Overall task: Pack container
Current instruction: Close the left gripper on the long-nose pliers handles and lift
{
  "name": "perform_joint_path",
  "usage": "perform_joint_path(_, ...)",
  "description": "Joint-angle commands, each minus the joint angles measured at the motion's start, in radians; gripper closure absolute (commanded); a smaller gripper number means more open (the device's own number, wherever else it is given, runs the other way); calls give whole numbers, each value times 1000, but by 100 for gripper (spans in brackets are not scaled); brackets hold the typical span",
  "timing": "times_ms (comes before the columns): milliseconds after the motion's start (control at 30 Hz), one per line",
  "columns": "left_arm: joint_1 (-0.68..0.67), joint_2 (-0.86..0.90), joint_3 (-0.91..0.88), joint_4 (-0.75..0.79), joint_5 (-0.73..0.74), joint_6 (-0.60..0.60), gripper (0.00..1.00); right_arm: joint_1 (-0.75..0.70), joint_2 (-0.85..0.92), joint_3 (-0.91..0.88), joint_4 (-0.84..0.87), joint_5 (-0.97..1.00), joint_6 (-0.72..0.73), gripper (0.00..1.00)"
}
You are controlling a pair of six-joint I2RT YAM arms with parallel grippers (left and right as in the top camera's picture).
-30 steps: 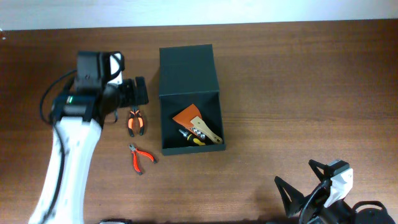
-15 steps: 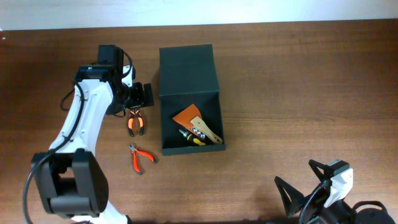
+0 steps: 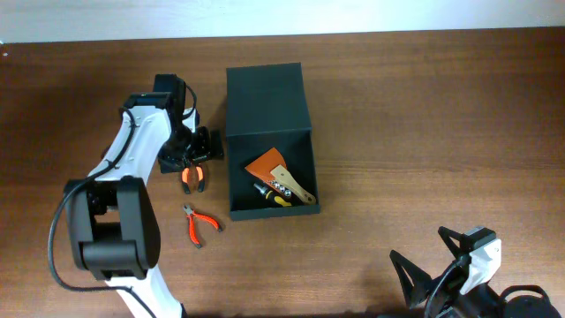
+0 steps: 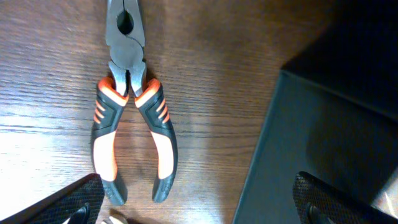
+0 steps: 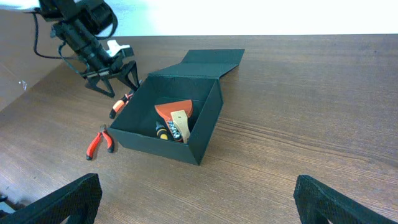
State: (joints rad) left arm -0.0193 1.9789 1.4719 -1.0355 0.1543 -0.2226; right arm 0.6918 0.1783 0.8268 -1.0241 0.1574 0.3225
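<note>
Pickup step: left pincer, spread, hovers over pliers (beside the box); next, drop and pinch the handles.

Dark green container, lid open, mid-table.

1 box. 2 pliers on table, approx. 8 o'clock of box: 1 orange-black pr, 1 smaller red pr. Inside box: 1 scraper, 1 screwdriver; any more there, can't tell.
</note>
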Motion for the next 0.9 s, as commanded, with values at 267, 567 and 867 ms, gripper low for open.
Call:
perform_joint_path(267,-10,97,25,-21,14,-24,1,3,-6,-2,3,12,8,1)
perform_joint_path(567,-39,156,25,-50,14,-35,10,3,-6,-2,3,12,8,1)
perform_joint_path(867,-42,156,25,-50,14,-59,65,3,-6,-2,3,12,8,1)
